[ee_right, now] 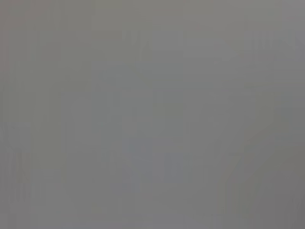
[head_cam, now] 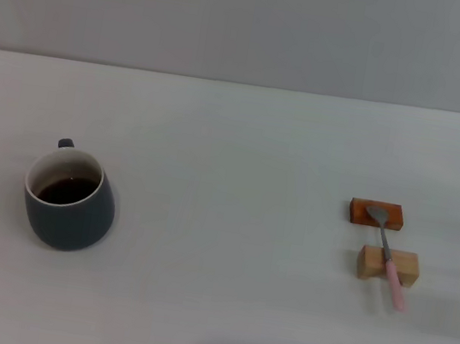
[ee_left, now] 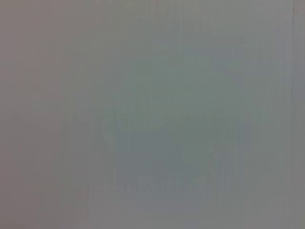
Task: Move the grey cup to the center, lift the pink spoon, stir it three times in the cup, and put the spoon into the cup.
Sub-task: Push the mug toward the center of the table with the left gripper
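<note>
The grey cup (head_cam: pixel 69 198) stands upright at the left of the white table, its handle at the far side, with dark brown liquid inside. The pink spoon (head_cam: pixel 388 258) lies at the right, its silver bowl resting on a reddish-brown wooden block (head_cam: pixel 375 214) and its neck across a pale wooden block (head_cam: pixel 387 266), with the pink handle end pointing toward the table's front. Neither gripper shows in the head view. Both wrist views show only a plain grey surface.
The white table (head_cam: pixel 222 223) stretches wide between the cup and the spoon. A grey wall rises behind its far edge.
</note>
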